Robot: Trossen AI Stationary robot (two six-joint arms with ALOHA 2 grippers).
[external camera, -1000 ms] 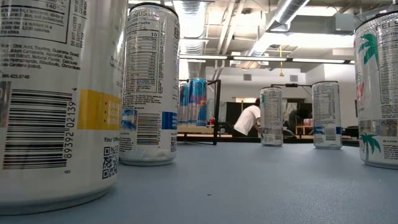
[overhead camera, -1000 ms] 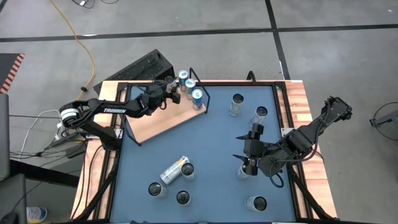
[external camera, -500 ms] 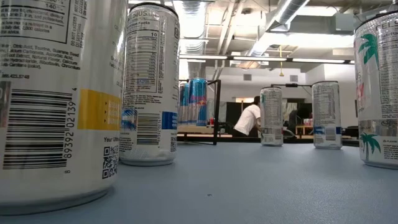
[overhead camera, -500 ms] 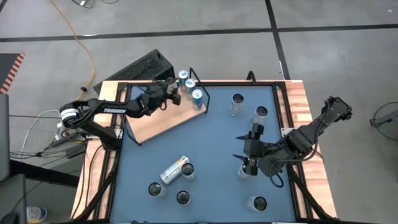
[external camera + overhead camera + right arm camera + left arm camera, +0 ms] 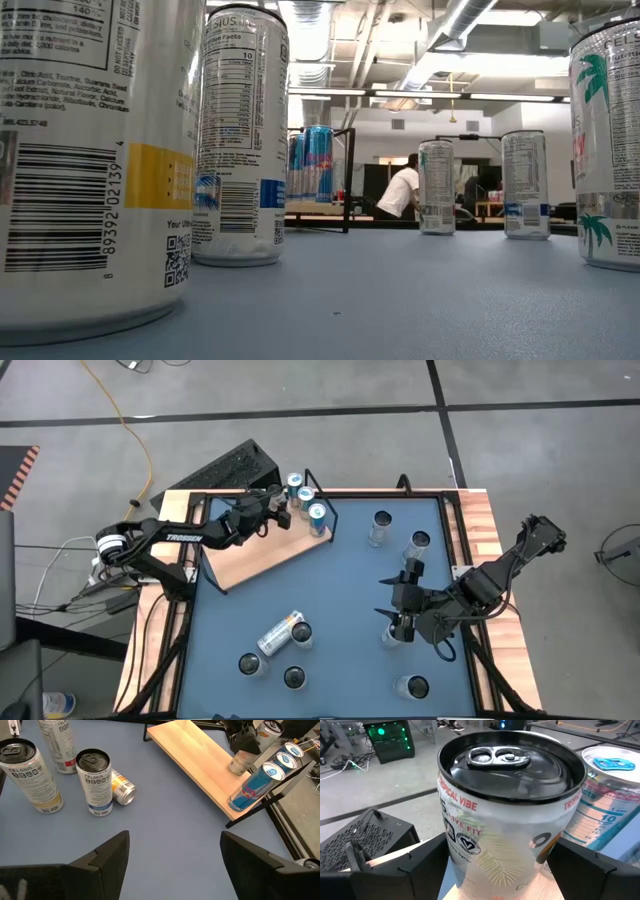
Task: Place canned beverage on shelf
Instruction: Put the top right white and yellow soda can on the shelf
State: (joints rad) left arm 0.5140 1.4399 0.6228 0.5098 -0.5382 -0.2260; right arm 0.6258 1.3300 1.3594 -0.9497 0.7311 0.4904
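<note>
The shelf (image 5: 262, 552) is a pale-wood board lying slantwise at the table's far left, with a black wire frame (image 5: 331, 512) at its far end. Three blue cans (image 5: 305, 496) stand in a row against that frame. My left gripper (image 5: 279, 513) reaches in from the left and has opened around a white "Tropical Vibe" can (image 5: 505, 810) on the board beside the blue cans; the can also shows in the right wrist view (image 5: 241, 763). My right gripper (image 5: 399, 622) is open and empty over the blue table at the right. My left gripper has the white can loosely between its two fingers, one on each side, below the can's top rim. The fingers come level from the table's left side. The can stands upright, and its bottom appears to rest on the board (image 5: 220, 770).
Several cans stand on the blue tabletop: two at the far right (image 5: 381, 525), others near the front edge (image 5: 253, 663), one close by my right gripper (image 5: 390, 638). One can lies on its side (image 5: 279, 633). A person (image 5: 400, 190) is in the room behind.
</note>
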